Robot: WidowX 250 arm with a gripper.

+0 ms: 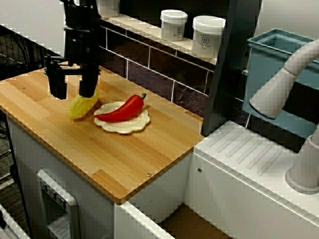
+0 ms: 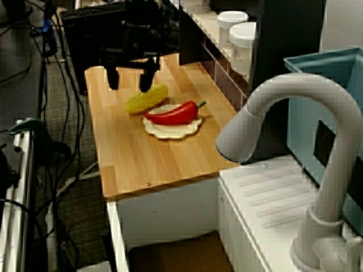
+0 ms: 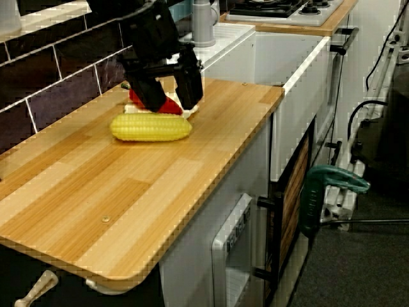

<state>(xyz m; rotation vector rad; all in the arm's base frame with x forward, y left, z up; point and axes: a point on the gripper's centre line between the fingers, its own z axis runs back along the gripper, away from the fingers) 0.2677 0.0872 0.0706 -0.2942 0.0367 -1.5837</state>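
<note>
The tool (image 1: 73, 88) is matte black all over. Two thick, flat-sided fingers (image 1: 88, 79) with squared tips hang from a wide crossbar. Above the crossbar sits a boxy black housing with stepped edges, and above that the arm (image 1: 79, 20) is a dark, chunky column. Any screws or markings are too dark to make out.

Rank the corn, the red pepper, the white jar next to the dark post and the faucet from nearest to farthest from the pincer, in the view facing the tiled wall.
1. Corn: just below the open pincer.
2. Red pepper: on the plate beside the corn.
3. White jar: on the ledge, by the dark post.
4. Faucet: beyond the wooden counter's end.
</note>
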